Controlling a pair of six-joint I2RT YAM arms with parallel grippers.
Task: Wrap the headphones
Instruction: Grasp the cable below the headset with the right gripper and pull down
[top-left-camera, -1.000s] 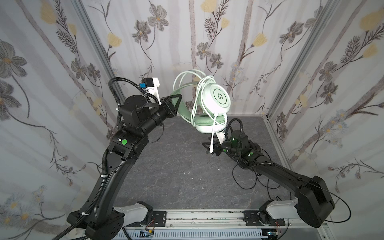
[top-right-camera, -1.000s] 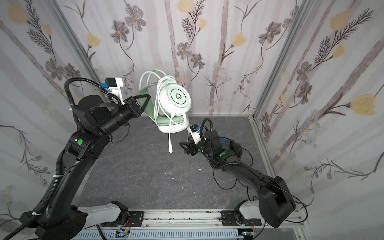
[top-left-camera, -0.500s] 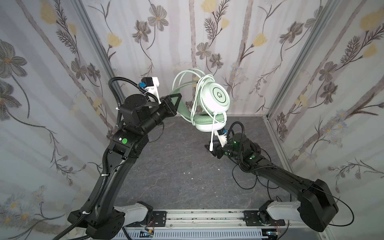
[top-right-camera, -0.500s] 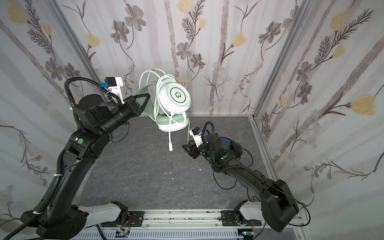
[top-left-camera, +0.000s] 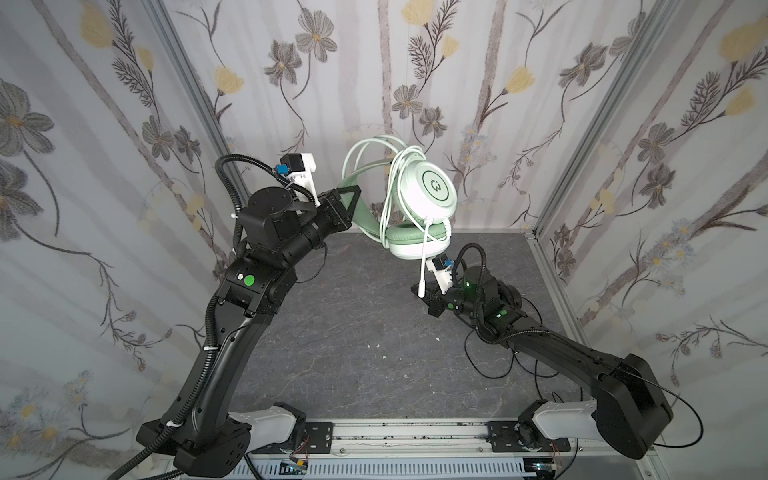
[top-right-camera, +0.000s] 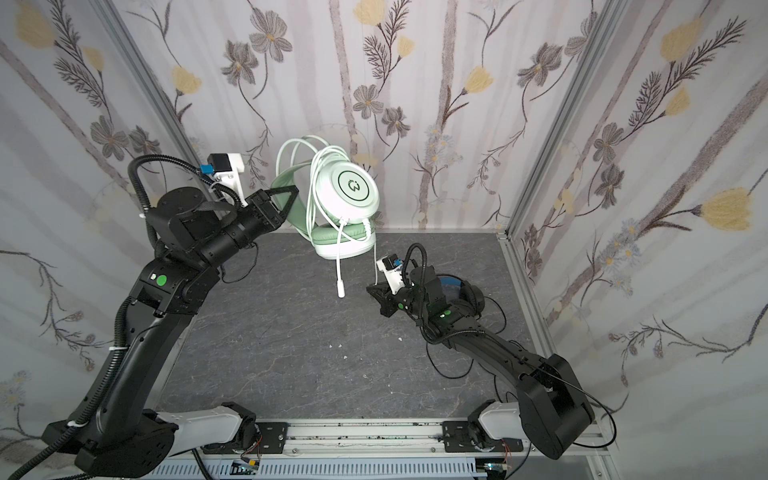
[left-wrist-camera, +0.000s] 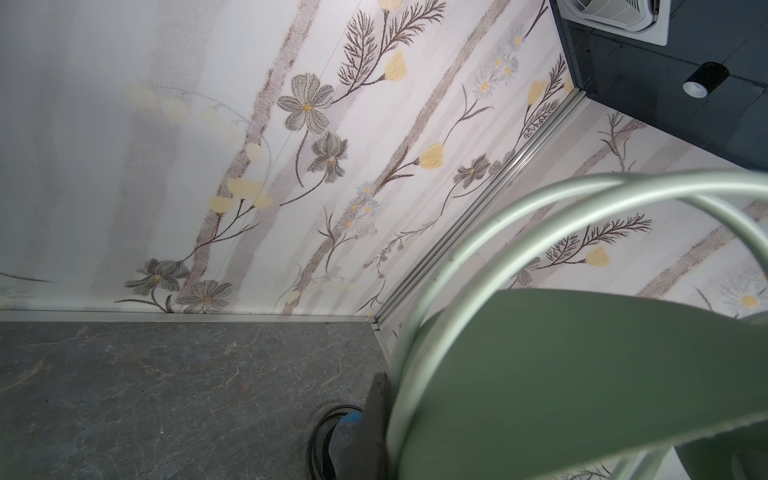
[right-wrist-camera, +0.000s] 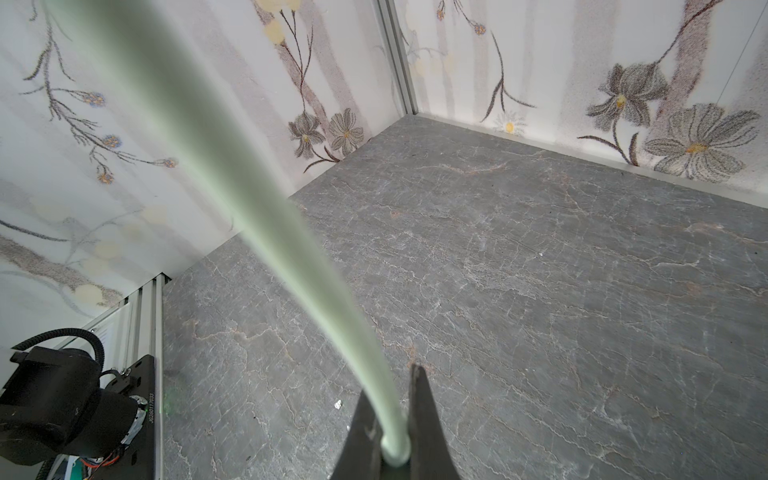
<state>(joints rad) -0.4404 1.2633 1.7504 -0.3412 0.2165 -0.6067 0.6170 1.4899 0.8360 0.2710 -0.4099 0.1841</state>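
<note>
Headphones, mint pair (top-left-camera: 428, 195): hard glossy round cups, soft green cushions and a padded headband (top-left-camera: 365, 220). It hangs clear of the grey slate-look table (top-left-camera: 353, 353) toward 12 o'clock with the left gripper (top-left-camera: 355, 192) clamped on that band; it is likely light but free to swing, so the band looks like the sound hold. Black pair (top-right-camera: 453, 284) lies at 3 o'clock, mostly hidden under the right arm. Whitish cable (right-wrist-camera: 286, 224), smooth, round and limp, loops over cup and band, its loose end pinched in the closed right gripper (top-right-camera: 371, 289) toward 1 o'clock; it may slip under pull.
</note>
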